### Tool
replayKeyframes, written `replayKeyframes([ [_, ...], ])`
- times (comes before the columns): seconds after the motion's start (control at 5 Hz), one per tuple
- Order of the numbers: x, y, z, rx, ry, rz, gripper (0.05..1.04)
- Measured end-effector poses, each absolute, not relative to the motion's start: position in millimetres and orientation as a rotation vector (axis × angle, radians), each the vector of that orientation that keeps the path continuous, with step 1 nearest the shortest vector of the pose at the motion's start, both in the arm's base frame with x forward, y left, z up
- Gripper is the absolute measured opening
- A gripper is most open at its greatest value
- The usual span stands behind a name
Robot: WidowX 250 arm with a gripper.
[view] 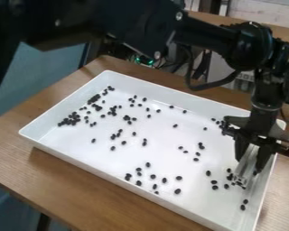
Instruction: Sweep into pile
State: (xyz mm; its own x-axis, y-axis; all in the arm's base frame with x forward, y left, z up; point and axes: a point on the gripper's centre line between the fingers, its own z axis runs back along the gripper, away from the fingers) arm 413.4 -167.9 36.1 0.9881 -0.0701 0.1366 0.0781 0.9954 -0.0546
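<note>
The black gripper (250, 159) hangs over the right side of the white tray (124, 173), its fingers closed on a pale, translucent brush-like tool (248, 165). The tool's lower end is down at the tray floor, touching or very near a small cluster of black beans (239, 182). More black beans lie scattered over the tray: a dense group (70, 120) near the left corner, loose ones (144, 142) around the middle, and several (154, 186) along the near side. The arm hides part of the tray's right corner.
The tray stands on a brown wooden table (81, 180), its raised rim running all round. The arm crosses above the tray's far side. Cables and equipment with green lights (144, 60) are behind the table, and a blue-grey surface lies to the left.
</note>
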Motion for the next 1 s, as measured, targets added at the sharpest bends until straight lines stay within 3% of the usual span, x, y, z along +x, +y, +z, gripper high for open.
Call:
replayKeyframes([
  [0.6,429.1,-177.3,23.5,-0.108,-0.129,-0.087,0.386],
  [1.0,426.2,-140.0,20.4,-0.033,-0.033,-0.024,0.386],
])
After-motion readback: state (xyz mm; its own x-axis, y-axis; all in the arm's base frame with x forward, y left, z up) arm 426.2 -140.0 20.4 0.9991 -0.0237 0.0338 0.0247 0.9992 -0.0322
